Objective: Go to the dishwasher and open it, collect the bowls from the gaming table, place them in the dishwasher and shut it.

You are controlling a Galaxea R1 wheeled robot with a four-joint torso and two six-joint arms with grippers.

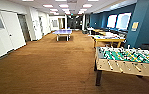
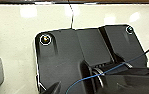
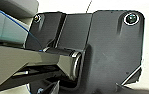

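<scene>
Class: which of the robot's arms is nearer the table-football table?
Right, probably. The table-football table stands ahead on the robot's right, so the right arm is on its side; the left arm is on the far side.

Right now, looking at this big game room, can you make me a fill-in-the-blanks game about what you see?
1. The table-football table with the green field and rods stands on the ____ side of the head view.
2. The floor is covered in ____ carpet.
3. The blue-topped table-tennis table stands far down the room, ____ away than the table-football table.
4. The long yellow-rimmed table with the white top stands ____ the table-football table, against the blue wall.

Missing words: right; brown; farther; behind
</scene>
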